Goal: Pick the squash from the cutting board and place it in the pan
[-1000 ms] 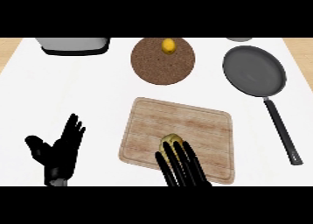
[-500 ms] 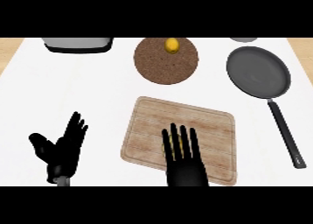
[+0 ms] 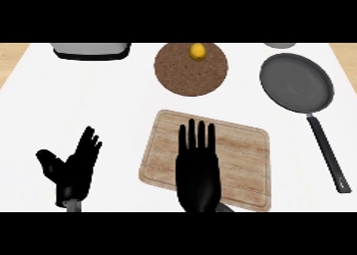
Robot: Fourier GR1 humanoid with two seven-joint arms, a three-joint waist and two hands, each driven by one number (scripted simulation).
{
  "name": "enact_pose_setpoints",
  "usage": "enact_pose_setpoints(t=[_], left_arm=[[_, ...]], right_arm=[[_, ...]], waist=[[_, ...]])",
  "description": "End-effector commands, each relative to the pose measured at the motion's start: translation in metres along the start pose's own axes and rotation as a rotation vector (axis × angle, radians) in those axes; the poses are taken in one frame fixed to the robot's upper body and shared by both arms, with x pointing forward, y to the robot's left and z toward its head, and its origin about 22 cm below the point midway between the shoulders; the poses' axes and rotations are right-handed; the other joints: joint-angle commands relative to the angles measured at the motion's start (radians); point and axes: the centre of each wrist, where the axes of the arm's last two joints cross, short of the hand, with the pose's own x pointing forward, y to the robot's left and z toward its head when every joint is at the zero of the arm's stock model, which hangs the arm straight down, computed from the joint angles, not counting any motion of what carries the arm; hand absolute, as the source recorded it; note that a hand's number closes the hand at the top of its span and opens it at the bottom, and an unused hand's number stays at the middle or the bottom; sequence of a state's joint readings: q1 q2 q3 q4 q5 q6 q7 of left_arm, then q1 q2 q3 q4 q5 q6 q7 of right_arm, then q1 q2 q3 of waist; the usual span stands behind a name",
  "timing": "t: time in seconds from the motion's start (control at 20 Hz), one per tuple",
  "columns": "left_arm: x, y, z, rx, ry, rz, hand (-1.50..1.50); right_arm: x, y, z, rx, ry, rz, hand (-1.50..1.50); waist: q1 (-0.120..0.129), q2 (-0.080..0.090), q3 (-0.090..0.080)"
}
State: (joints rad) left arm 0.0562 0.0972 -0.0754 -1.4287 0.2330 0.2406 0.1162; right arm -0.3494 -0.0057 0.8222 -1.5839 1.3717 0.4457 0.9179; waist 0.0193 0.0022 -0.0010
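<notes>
On the cutting board (image 3: 240,149) the right hand (image 3: 198,169) lies palm down, fingers straight and close together, pointing away toward the back of the counter. No squash shows anywhere on the board; if it is still there, it sits hidden under that palm, and I cannot tell whether it is touched or merely covered. Nothing is curled around anything, so the hand holds nothing that I can see.

Off to the side, the left hand (image 3: 71,167) rests open near the front edge, fingers up, well apart from the board.

Well beyond the board, toward the right rear, sits the pan (image 3: 297,82), its long handle (image 3: 327,152) running forward just beside the board's right edge. At the back lies a round brown mat (image 3: 190,69) with a small yellow item (image 3: 198,51) on it, and a grey pot (image 3: 89,50) stands at the far left.

Trouble could come from the blind grasp. With the squash unseen beneath a flat hand, closing the fingers may push it along the wood or roll it out sideways rather than trap it. A carry toward the pan also passes left of that handle; a low sweep might knock it and swing the pan away.
</notes>
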Motion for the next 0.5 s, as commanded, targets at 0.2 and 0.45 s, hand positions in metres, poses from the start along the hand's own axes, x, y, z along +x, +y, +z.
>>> enact_pose_setpoints(t=[0.2,0.45], left_arm=[[-0.006,0.0,0.004,0.01,-0.006,-0.002,0.0],[0.008,0.002,0.004,0.015,-0.005,0.013,0.0]], right_arm=[[0.005,-0.007,-0.011,0.222,0.078,0.1,-1.5],[0.004,0.006,0.001,0.2,0.046,0.071,-1.5]], waist=[[-0.005,-0.002,0.0],[-0.015,-0.004,0.001]])
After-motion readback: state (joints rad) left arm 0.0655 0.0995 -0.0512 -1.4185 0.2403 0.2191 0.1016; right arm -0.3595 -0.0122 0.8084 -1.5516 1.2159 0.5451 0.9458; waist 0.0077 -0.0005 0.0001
